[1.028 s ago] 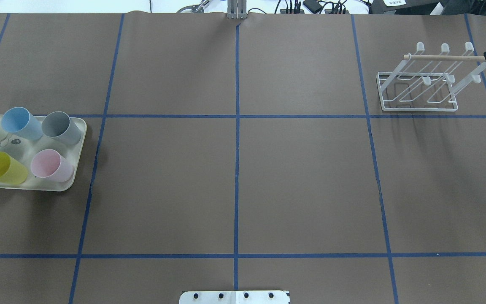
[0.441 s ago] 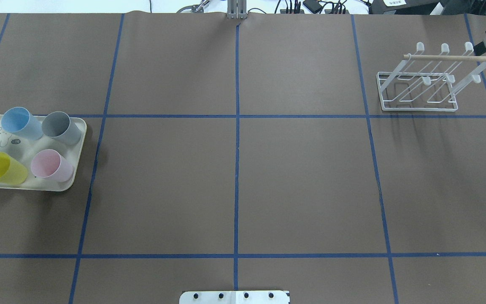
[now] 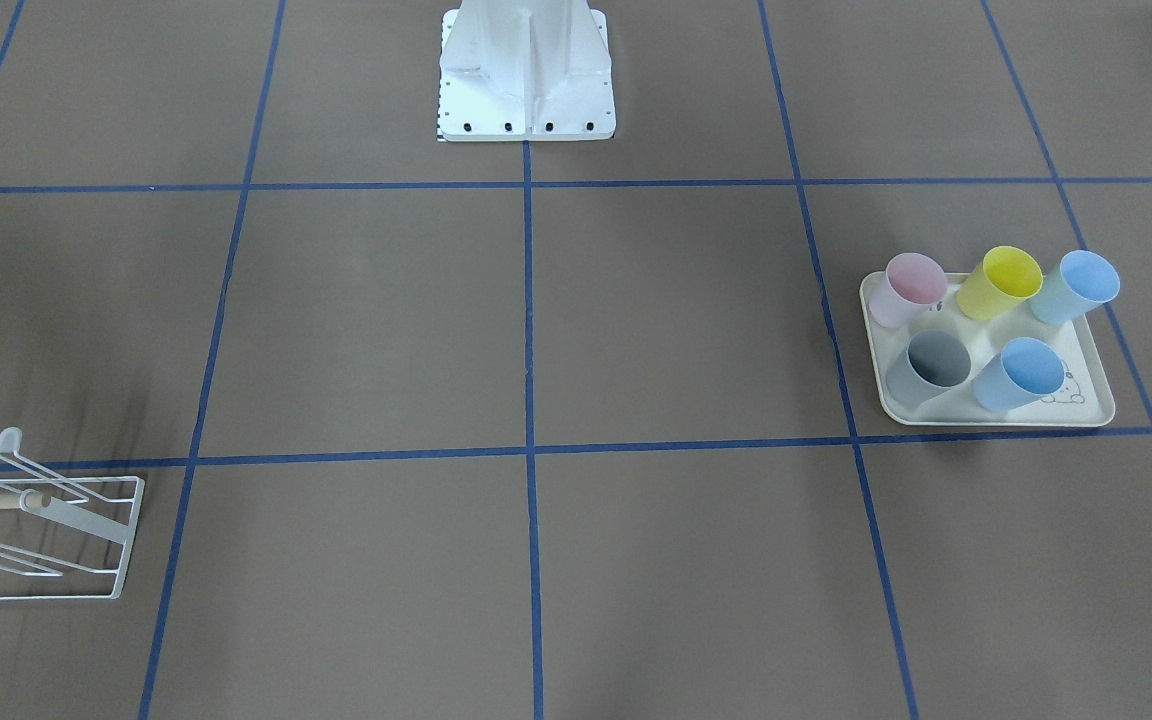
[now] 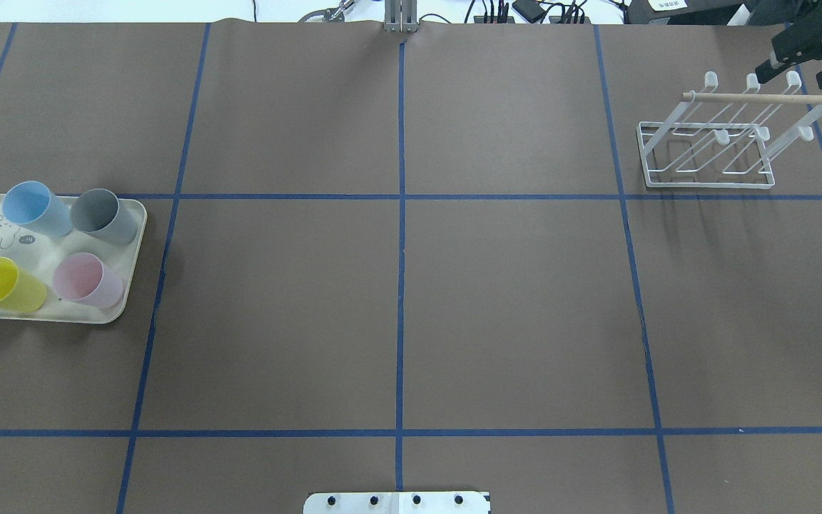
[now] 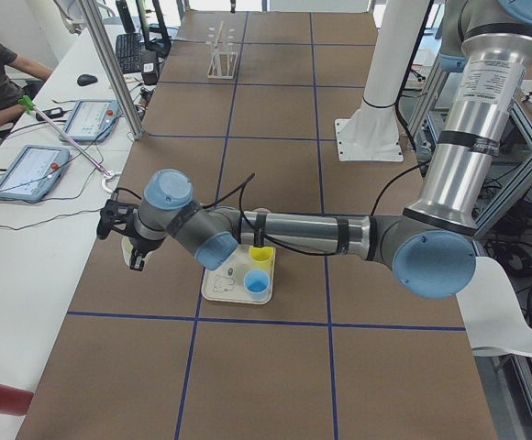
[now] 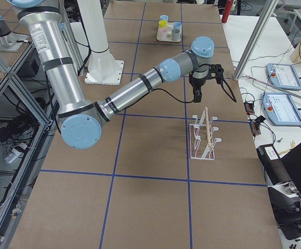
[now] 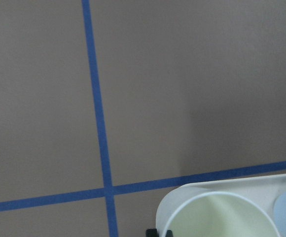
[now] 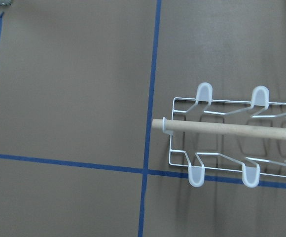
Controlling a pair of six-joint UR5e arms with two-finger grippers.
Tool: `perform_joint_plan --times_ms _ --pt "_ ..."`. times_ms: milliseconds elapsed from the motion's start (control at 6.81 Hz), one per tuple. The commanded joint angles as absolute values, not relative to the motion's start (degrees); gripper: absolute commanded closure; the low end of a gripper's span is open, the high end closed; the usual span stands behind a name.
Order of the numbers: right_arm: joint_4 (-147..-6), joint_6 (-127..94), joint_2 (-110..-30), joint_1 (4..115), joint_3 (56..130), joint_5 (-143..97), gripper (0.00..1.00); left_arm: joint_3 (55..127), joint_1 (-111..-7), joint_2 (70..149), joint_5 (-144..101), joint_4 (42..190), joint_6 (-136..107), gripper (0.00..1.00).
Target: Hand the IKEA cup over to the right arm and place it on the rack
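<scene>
The table [image 4: 511, 307] wears matt brown paper, lined with blue tape [image 4: 401, 285]. The rack [image 4: 705, 185] is smooth white-coated wire carrying a bare wooden dowel [image 8: 232, 129]. The pale green cup [image 7: 217, 217] and cream tray [image 4: 136, 250] look like smooth, matt plastic. The left arm [image 5: 293, 229] is silvery metal.

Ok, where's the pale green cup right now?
The cup is at the left tool in the exterior left view, over bare table just beyond the tray, away from the robot.
</scene>
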State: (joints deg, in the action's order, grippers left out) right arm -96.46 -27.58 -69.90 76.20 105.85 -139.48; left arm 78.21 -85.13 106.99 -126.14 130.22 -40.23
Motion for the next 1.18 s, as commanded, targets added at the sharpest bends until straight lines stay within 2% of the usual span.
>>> perform_joint_plan --times_ms 0,294,588,1028 --pt "-96.2 -33.2 -64.8 74.0 105.6 -135.3 0.0 78.7 -79.0 110.4 -125.9 139.5 -64.5 1.0" --pt "-79.5 -57.8 -63.0 68.5 104.9 -130.3 0.0 79.4 -72.8 111.0 -124.6 150.6 -85.9 1.0" --pt "-63.4 -80.7 -62.6 61.2 104.2 -122.7 0.0 84.8 -65.8 112.0 -120.0 152.4 -102.2 1.0" --pt "-51.2 -97.1 -62.5 54.8 104.1 -112.8 0.0 86.4 -50.5 117.8 -101.5 159.9 -128.0 1.0"
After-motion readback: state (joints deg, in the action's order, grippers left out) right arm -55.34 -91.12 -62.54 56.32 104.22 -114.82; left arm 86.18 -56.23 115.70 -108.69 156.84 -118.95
